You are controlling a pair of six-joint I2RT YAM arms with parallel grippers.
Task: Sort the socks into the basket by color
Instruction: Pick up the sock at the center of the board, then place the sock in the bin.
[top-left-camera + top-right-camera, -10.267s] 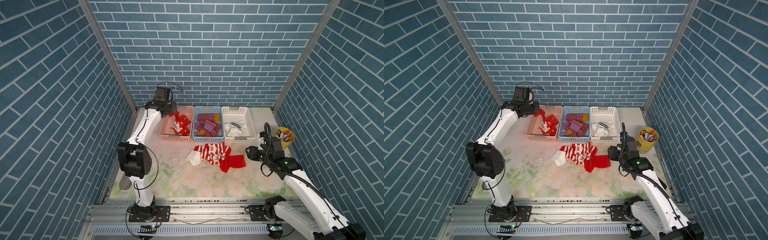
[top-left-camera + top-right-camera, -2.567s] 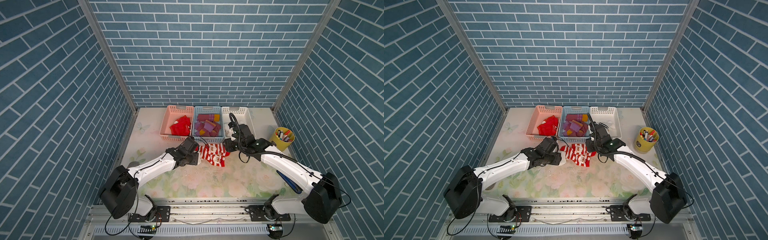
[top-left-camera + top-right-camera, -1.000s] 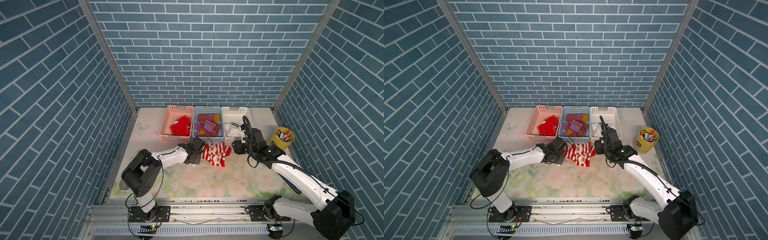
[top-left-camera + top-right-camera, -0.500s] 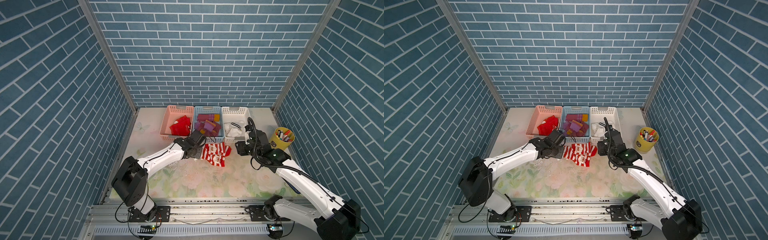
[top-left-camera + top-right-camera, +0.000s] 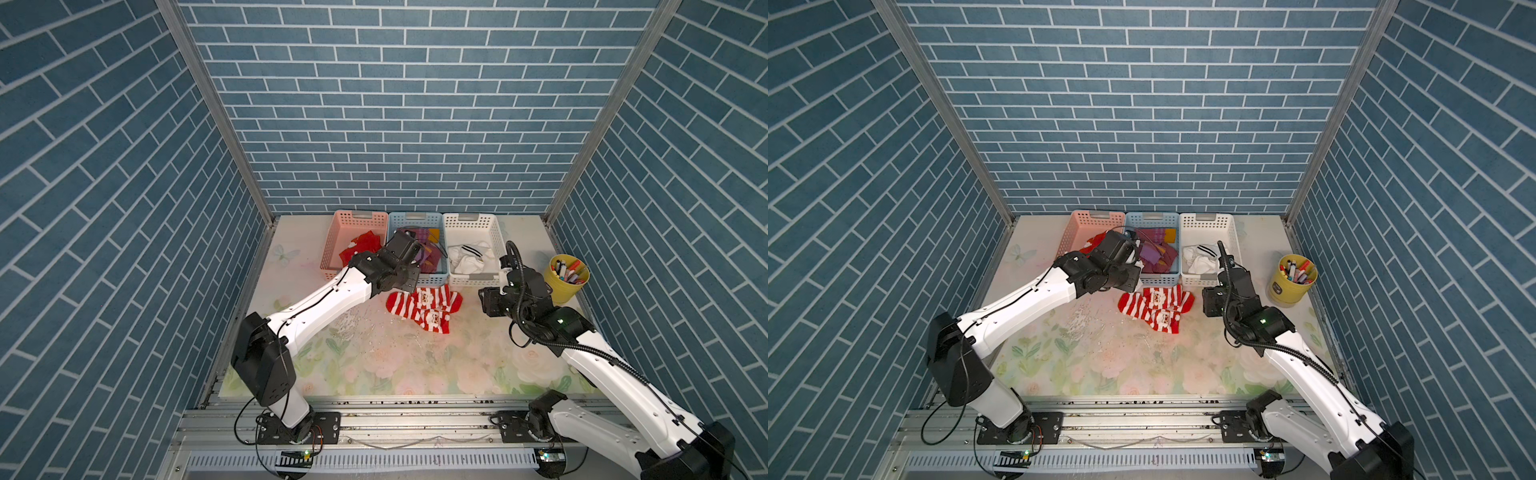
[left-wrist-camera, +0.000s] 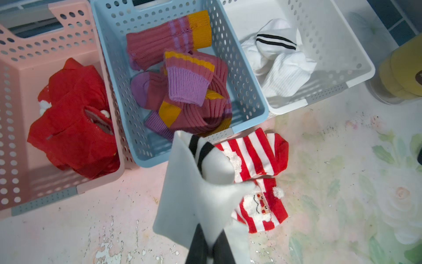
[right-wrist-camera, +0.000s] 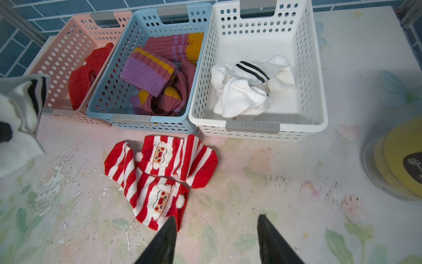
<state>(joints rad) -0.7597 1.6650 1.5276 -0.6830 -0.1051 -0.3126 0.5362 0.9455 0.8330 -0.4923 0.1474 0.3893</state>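
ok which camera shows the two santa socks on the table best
The right wrist view: both santa socks lie large and almost whole, faces clear. In the left wrist view a white sock in the left pincer covers part of them. Both top views show them whole but small.

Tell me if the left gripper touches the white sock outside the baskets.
Touching: the left wrist view shows the left gripper shut, pinching the white sock.

The left gripper has lifted the white sock (black-striped cuff) off the mat.
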